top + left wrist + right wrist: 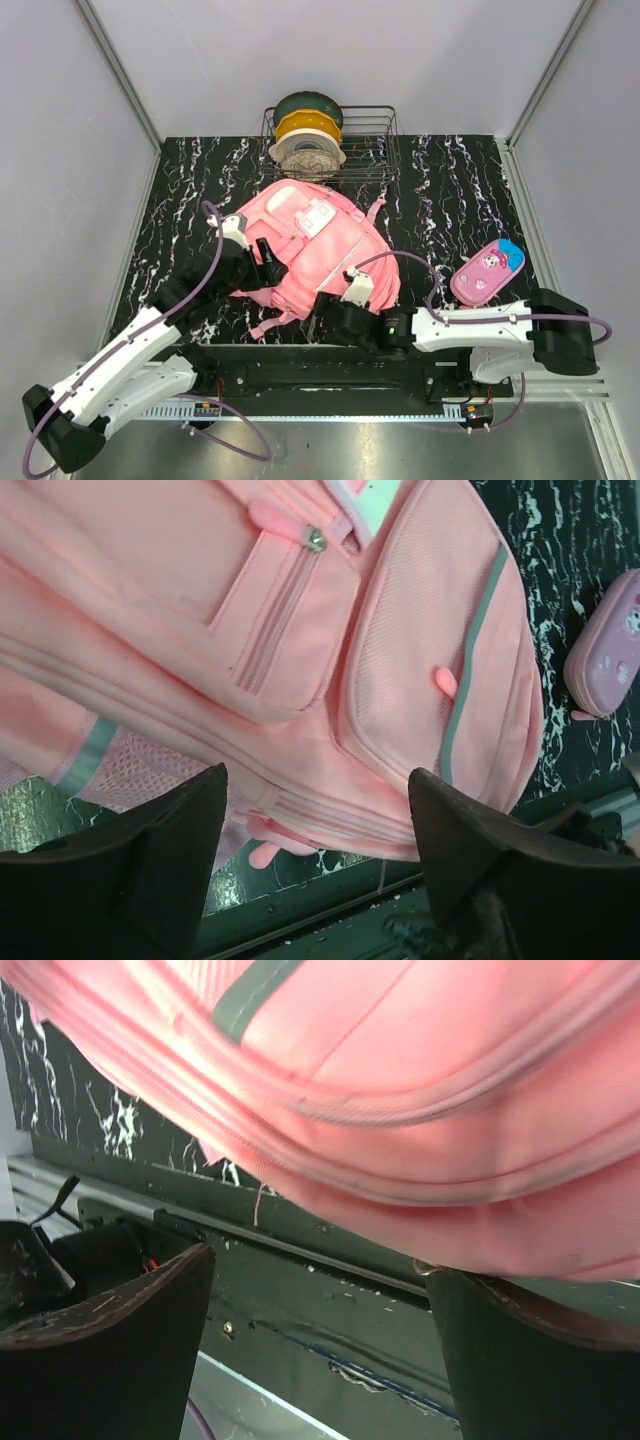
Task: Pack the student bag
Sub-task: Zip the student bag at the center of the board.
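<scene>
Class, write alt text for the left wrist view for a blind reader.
A pink student bag fills the view on a black marbled table. The open left gripper hovers at its edge; a pink pencil case lies apart.

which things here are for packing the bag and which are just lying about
job: large soft pink backpack; small pink pencil case with blue end, probably to pack
lying about: dark wire basket; green, yellow and white dishes standing in it

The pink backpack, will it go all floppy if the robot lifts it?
Probably floppy: the student bag is soft fabric, creased and sagging. Pushed, it would likely slide or bunch, not roll, since it lies flat on the table.
</scene>
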